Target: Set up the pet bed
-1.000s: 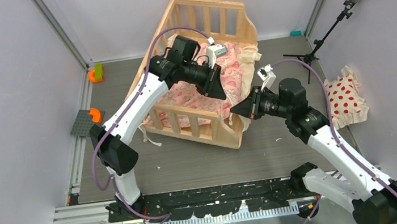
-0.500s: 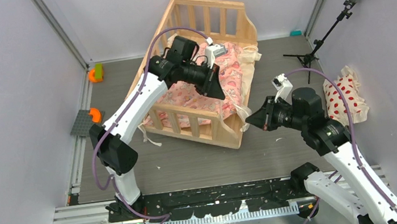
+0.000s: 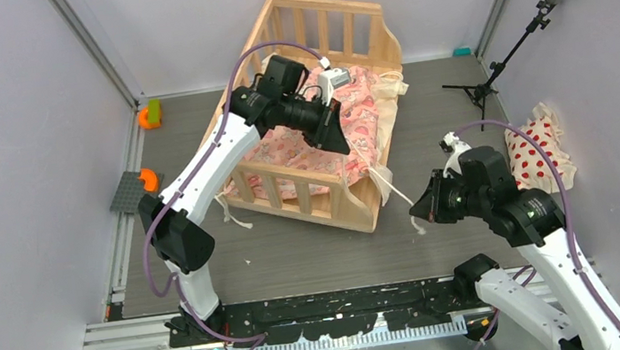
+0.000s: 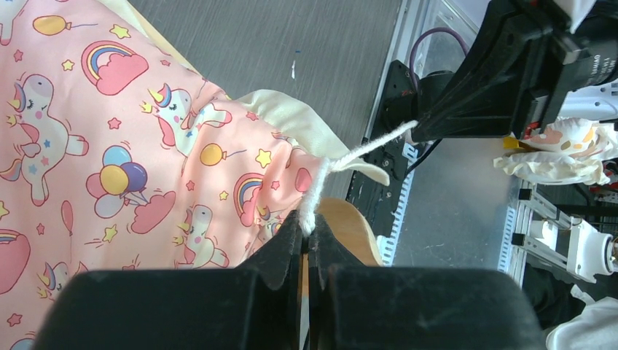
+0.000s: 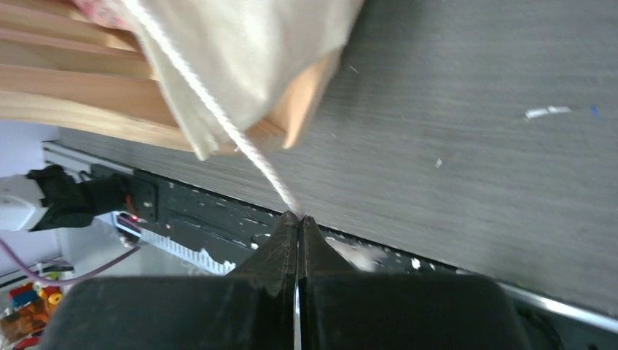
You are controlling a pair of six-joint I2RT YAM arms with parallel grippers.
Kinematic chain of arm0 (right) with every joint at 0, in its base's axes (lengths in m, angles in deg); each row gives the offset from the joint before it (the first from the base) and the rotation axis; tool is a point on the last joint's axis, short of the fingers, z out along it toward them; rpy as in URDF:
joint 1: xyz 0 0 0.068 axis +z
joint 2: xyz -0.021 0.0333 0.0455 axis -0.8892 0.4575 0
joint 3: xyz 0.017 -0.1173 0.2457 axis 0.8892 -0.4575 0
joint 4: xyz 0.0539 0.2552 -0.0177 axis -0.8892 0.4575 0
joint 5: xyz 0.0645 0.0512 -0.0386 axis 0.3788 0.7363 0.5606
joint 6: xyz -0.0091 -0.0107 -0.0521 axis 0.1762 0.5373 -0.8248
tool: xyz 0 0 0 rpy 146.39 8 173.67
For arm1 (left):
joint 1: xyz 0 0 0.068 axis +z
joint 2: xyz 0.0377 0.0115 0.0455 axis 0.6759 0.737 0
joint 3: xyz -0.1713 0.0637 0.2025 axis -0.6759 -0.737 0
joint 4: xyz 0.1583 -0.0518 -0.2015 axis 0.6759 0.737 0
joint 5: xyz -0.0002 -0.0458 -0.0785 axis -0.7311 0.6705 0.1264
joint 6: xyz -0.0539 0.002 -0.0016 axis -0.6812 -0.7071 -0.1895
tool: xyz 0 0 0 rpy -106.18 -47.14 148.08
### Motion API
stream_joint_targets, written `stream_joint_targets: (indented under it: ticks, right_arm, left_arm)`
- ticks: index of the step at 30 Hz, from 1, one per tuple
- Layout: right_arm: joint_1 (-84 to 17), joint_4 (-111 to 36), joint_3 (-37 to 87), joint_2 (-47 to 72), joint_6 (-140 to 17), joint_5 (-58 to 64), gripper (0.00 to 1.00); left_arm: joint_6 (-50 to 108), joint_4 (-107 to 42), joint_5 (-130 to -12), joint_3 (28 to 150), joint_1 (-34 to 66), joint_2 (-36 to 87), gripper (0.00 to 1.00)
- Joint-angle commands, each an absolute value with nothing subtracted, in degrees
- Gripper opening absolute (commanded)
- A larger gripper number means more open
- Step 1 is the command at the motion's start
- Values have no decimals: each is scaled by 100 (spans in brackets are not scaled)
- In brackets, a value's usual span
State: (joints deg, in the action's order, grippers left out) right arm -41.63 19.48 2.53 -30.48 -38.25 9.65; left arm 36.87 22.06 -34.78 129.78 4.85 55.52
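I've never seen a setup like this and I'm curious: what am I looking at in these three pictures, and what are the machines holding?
A robot's left arm and right arm are bolted to a grey table. One picture looks down from above. The other two come from a camera on each wrist, looking past that arm's own hand. On the table stands a wooden pet bed with a pink unicorn cushion inside, and a red-dotted pillow lies by the right wall. The left hand and right hand are both shut on the cushion's cream tie, stretched between them.
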Motion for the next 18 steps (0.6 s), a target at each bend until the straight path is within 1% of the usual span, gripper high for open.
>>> stream_joint_targets:
  ticks: [1, 3, 6, 11, 13, 15, 16, 17, 18]
  right_arm:
    - [-4153, 2831, 554, -2895, -3854, 406, 1]
    - [-4158, 2960, 562, -2801, -3840, 409, 1]
    - [-4154, 2959, 501, -2631, -3815, 755, 1]
    - [-4146, 2143, 83, -2745, -3593, 2140, 1]
    - [-4140, 1957, -42, -2837, -3508, 2312, 2]
    - [-4140, 2118, -39, -2836, -3552, 1941, 18]
    - [-4135, 2279, 18, -2790, -3597, 1574, 31]
    - [-4139, 2344, 85, -2763, -3606, 1306, 37]
    - [-4135, 2328, 168, -2740, -3606, 1153, 41]
  left_arm:
    - [3761, 2113, -3398, 13059, 539, 5282, 0]
    - [3773, 2129, -3403, 13073, 550, 5273, 0]
    - [3789, 2154, -3397, 13068, 561, 5251, 0]
    - [3854, 2263, -3327, 13068, 564, 5221, 0]
    - [3943, 2417, -3254, 13109, 565, 5233, 0]
    - [4057, 2635, -3145, 13157, 569, 5259, 0]
    - [4063, 2781, -3084, 13199, 567, 5280, 0]
    - [4138, 2881, -3049, 13240, 565, 5297, 0]
    - [4242, 2989, -3023, 13274, 566, 5311, 0]
